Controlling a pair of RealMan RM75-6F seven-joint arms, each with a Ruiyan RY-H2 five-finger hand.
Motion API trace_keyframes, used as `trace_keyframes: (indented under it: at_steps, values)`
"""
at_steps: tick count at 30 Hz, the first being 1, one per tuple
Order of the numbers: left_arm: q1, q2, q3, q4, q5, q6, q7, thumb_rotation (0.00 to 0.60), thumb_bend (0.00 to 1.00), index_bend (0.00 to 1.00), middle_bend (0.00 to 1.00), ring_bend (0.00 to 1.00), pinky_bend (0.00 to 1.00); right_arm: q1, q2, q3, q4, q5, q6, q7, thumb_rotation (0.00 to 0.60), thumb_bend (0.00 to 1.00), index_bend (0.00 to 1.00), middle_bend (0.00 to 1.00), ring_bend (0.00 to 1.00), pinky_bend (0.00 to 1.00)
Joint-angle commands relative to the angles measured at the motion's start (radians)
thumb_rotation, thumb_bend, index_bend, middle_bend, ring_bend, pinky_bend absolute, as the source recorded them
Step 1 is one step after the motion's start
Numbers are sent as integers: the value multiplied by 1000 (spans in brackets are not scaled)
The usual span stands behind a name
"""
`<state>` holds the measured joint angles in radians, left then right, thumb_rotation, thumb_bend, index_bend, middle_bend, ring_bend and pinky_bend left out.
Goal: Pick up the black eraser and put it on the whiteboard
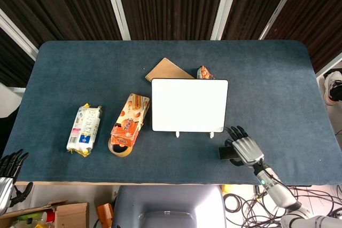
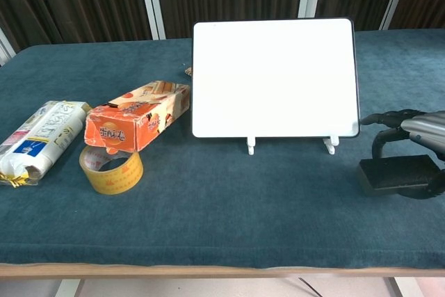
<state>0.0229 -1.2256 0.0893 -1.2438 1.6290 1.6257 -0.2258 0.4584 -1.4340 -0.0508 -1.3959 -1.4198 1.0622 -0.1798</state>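
Observation:
The black eraser (image 1: 226, 153) (image 2: 393, 174) lies flat on the blue table, just right of the whiteboard's right foot. My right hand (image 1: 246, 149) (image 2: 417, 145) sits over its right end. The fingers (image 2: 381, 142) arch down onto the eraser's far side and the thumb presses its near side, so the hand grips it while it rests on the cloth. The white whiteboard (image 1: 189, 104) (image 2: 274, 78) has a black frame and stands tilted on two small white feet at the table's middle. My left hand (image 1: 9, 170) hangs off the table's front left corner, fingers spread, holding nothing.
An orange snack box (image 1: 130, 119) (image 2: 138, 117) and a tape roll (image 1: 121, 148) (image 2: 111, 169) lie left of the whiteboard. A white packet (image 1: 85, 129) (image 2: 38, 140) lies further left. A brown card (image 1: 168, 70) and a small snack bag (image 1: 204, 72) sit behind the board.

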Motion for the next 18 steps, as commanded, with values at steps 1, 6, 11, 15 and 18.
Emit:
trace_keyframes:
  at_steps: [1, 6, 11, 15, 18]
  values:
    - [0, 0, -1, 0, 2, -1, -1, 600, 366, 0, 0, 0, 75, -6, -8, 5, 5, -42, 42, 6, 600, 177, 609, 70, 0, 28]
    - [-3, 1, -2, -3, 9, -7, 5, 600, 367, 0, 0, 0, 75, 9, -30, 52, -5, -101, 125, -94, 600, 177, 638, 81, 0, 28]
    - [-7, -1, -3, -9, 16, -12, 13, 600, 366, 0, 0, 0, 75, 77, -88, 160, -17, -75, 127, -274, 600, 178, 619, 81, 0, 7]
    - [-10, -4, -4, -9, 20, -15, 13, 600, 367, 0, 0, 0, 75, 152, -179, 246, 60, -54, 122, -391, 600, 177, 617, 81, 0, 1]
    - [-11, -4, -5, -7, 18, -19, 11, 600, 368, 0, 0, 0, 74, 205, -246, 287, 140, -56, 128, -459, 600, 177, 614, 81, 0, 0]
